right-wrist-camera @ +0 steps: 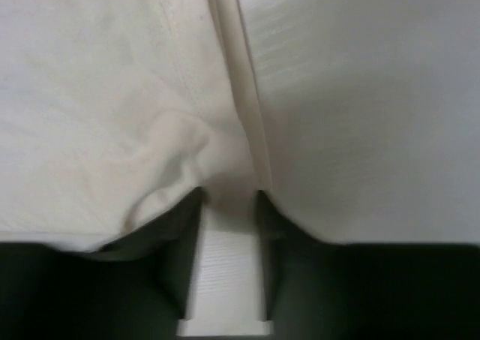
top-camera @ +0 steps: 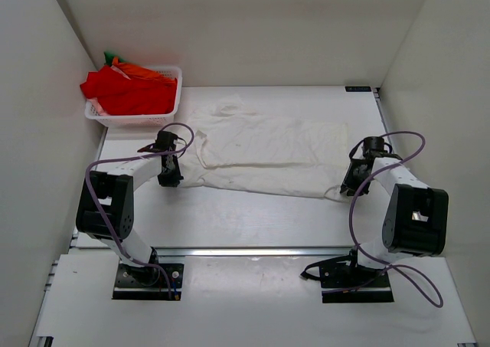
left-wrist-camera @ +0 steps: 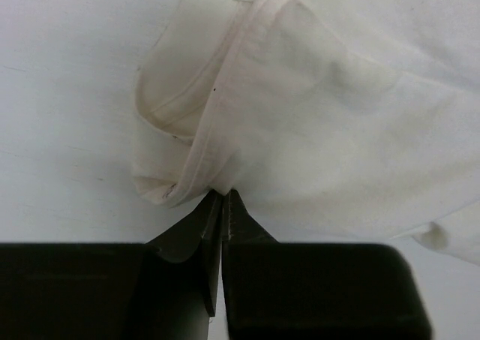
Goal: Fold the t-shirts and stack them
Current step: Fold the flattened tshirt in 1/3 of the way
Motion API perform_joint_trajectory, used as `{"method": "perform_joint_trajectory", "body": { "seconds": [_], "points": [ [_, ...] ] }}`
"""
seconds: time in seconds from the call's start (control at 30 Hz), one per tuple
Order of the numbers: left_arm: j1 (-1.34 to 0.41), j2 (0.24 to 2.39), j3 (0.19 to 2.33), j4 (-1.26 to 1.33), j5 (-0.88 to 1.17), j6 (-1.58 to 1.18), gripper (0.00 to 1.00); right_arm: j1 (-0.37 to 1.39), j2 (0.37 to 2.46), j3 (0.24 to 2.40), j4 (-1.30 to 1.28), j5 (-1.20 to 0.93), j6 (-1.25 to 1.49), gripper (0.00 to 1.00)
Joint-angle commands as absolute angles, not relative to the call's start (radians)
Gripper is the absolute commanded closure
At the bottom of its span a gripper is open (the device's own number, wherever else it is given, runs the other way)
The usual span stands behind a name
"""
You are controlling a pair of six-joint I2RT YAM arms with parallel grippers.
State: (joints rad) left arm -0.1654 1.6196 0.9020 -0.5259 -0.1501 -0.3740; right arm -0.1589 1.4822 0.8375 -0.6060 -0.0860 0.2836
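Observation:
A large white t-shirt (top-camera: pixel 268 152) lies spread out, a little wrinkled, across the middle of the table. My left gripper (top-camera: pixel 171 181) is at its near left corner. In the left wrist view the gripper (left-wrist-camera: pixel 223 194) is shut on the white t-shirt's (left-wrist-camera: pixel 315 100) hemmed edge. My right gripper (top-camera: pixel 346 189) is at the shirt's near right corner. In the right wrist view the gripper (right-wrist-camera: pixel 229 196) is open, its fingers apart with the white t-shirt's (right-wrist-camera: pixel 112 92) hem lying at the tips. Red (top-camera: pixel 126 92), orange (top-camera: pixel 139 70) and green (top-camera: pixel 112 57) shirts sit piled in the basket.
The white lattice basket (top-camera: pixel 174 94) stands at the back left against the wall. White walls close in the table on the left, back and right. A metal rail (top-camera: pixel 253 251) runs along the near edge by the arm bases.

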Motion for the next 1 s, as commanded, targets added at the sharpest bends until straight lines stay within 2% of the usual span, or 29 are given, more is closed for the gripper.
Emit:
{"method": "perform_joint_trajectory", "body": {
  "seconds": [0.0, 0.03, 0.07, 0.1, 0.5, 0.97],
  "points": [
    [-0.150, 1.588, 0.905, -0.522, -0.170, -0.368, 0.88, -0.173, 1.500, 0.864, -0.569, -0.123, 0.276, 0.82],
    [-0.159, 1.592, 0.907, -0.528, -0.169, -0.373, 0.90, -0.172, 1.503, 0.868, -0.575, -0.129, 0.278, 0.97],
    [-0.158, 1.601, 0.910, -0.528, -0.170, -0.371, 0.94, -0.169, 1.506, 0.871, -0.584, -0.130, 0.278, 1.00],
    [-0.158, 1.605, 0.916, -0.535, -0.172, -0.368, 1.00, -0.169, 1.503, 0.870, -0.600, -0.133, 0.279, 1.00],
    [-0.143, 1.586, 0.956, -0.563, -0.235, -0.353, 1.00, -0.164, 1.301, 0.850, -0.824, -0.126, 0.252, 1.00],
    [-0.109, 1.557, 1.000, -0.618, -0.255, -0.328, 1.00, -0.173, 1.302, 0.865, -0.939, -0.044, 0.170, 1.00]
  ]
}}
